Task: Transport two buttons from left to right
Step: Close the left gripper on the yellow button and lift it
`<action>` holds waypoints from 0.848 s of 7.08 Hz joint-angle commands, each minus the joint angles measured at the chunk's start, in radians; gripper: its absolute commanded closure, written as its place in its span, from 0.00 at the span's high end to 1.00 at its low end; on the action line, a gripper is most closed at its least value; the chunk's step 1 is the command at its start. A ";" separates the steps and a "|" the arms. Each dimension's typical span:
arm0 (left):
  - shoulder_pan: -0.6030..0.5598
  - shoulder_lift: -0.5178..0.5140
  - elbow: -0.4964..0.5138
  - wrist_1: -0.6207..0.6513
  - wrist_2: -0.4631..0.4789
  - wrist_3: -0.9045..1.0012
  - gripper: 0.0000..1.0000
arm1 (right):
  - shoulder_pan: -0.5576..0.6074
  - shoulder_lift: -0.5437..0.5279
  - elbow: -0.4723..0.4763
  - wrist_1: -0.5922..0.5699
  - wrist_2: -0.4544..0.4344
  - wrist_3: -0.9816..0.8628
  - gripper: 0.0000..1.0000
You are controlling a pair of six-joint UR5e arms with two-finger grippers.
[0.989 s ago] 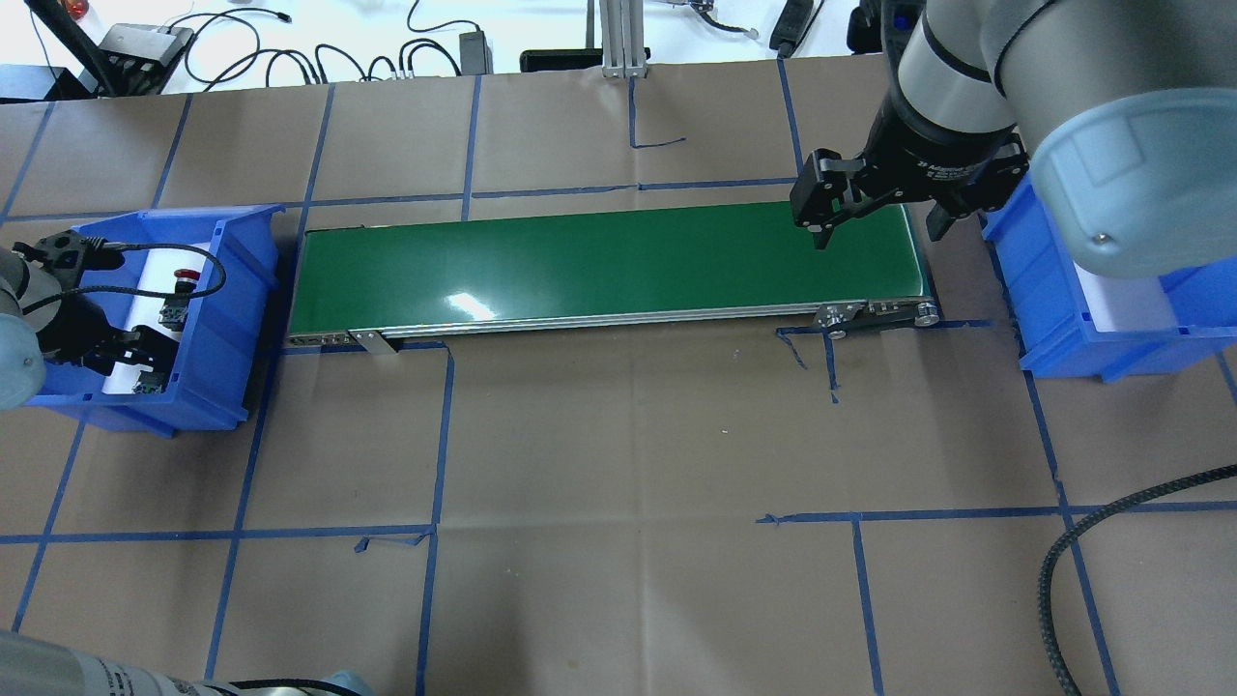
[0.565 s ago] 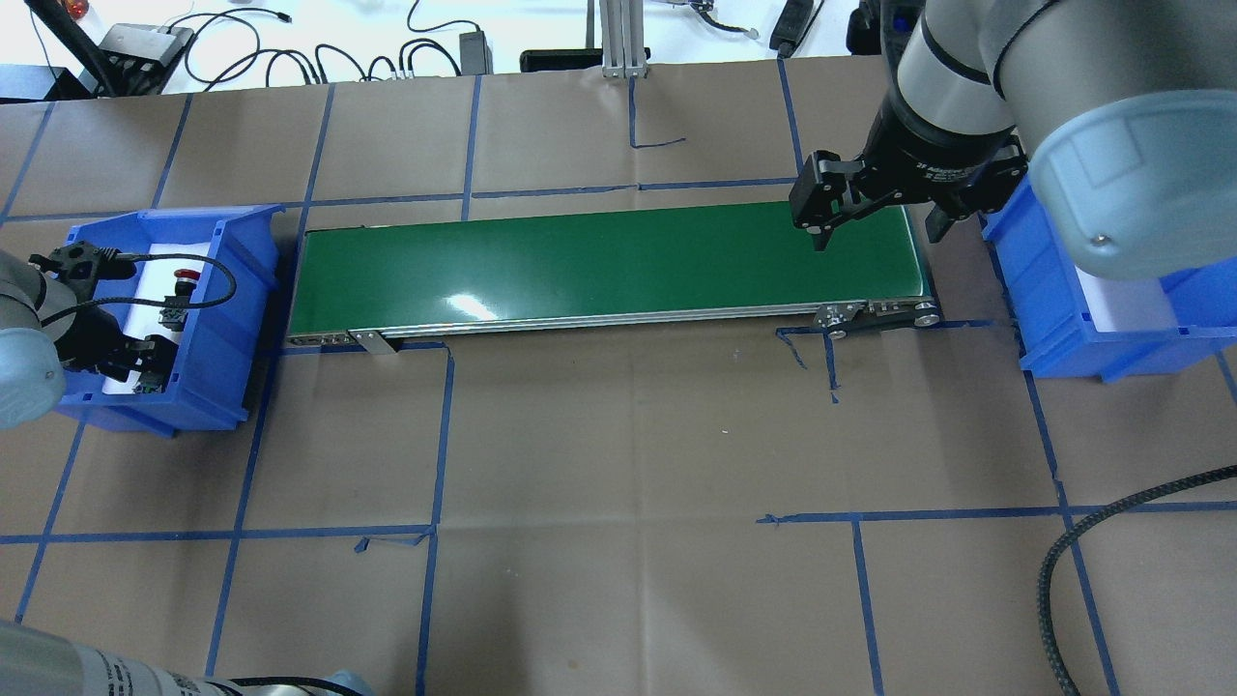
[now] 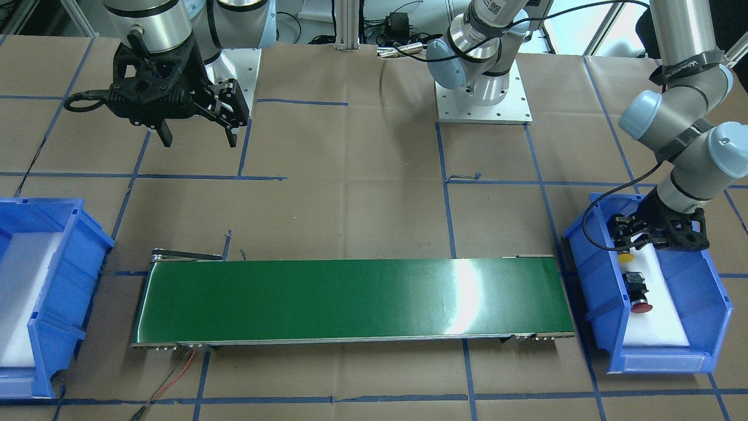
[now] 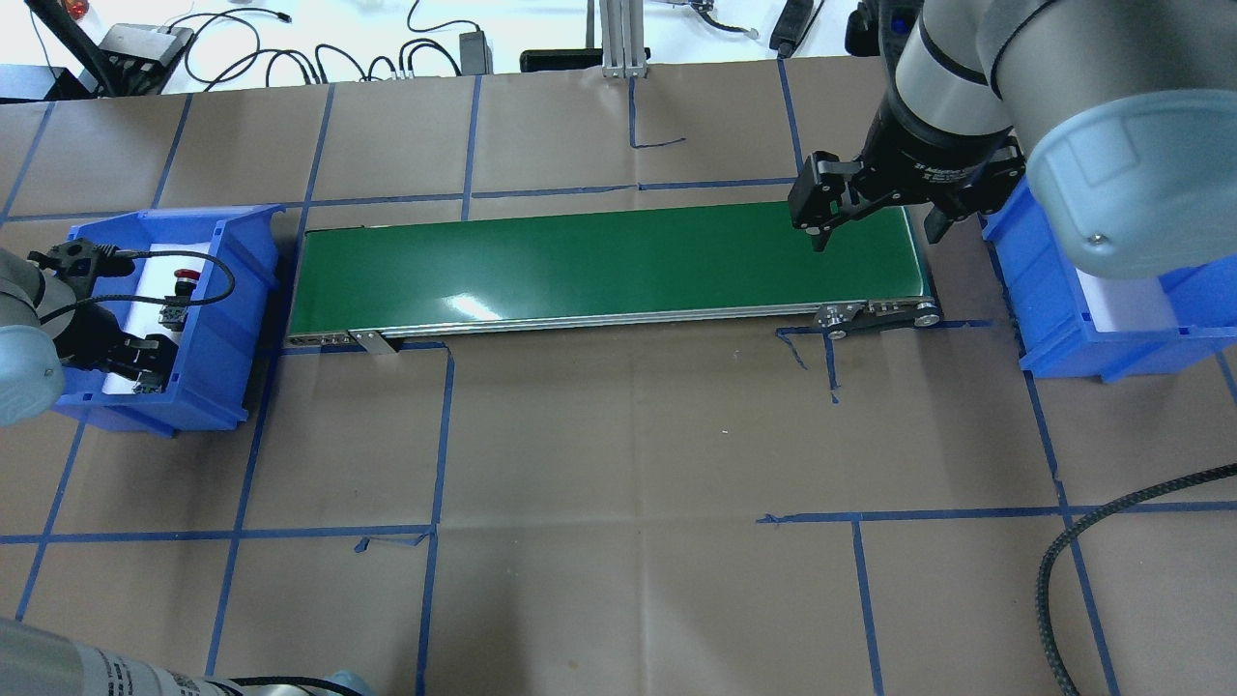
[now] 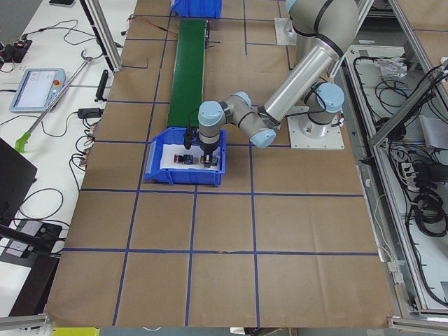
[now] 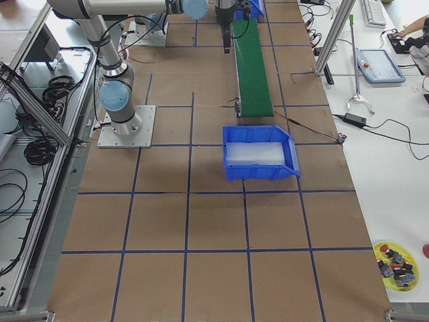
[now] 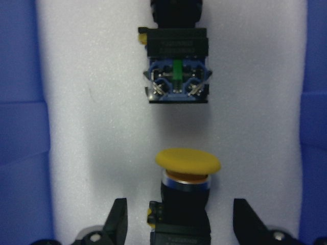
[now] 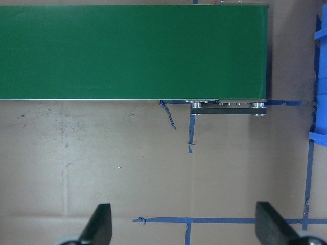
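Two buttons inside blue bin

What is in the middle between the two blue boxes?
The long green belt lies between the button box and the other box, shown in the front-facing view.

A table is covered with brown paper, on which a grid is marked in blue tape. A green conveyor belt is laid across it, and a glare of light is caught on the belt. Beyond the belt, a white bench is seen, and an aluminium post is set at its edge.
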 commanded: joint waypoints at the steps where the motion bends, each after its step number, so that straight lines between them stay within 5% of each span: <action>1: 0.000 0.000 0.003 0.000 -0.001 -0.011 0.23 | -0.001 -0.003 0.000 0.000 0.000 0.000 1.00; 3: 0.000 0.010 0.010 0.000 -0.001 -0.012 0.14 | -0.001 -0.004 0.000 0.000 0.000 0.000 1.00; 6: -0.011 0.047 0.101 -0.084 0.004 -0.012 0.14 | -0.001 -0.003 0.000 0.000 -0.002 -0.001 1.00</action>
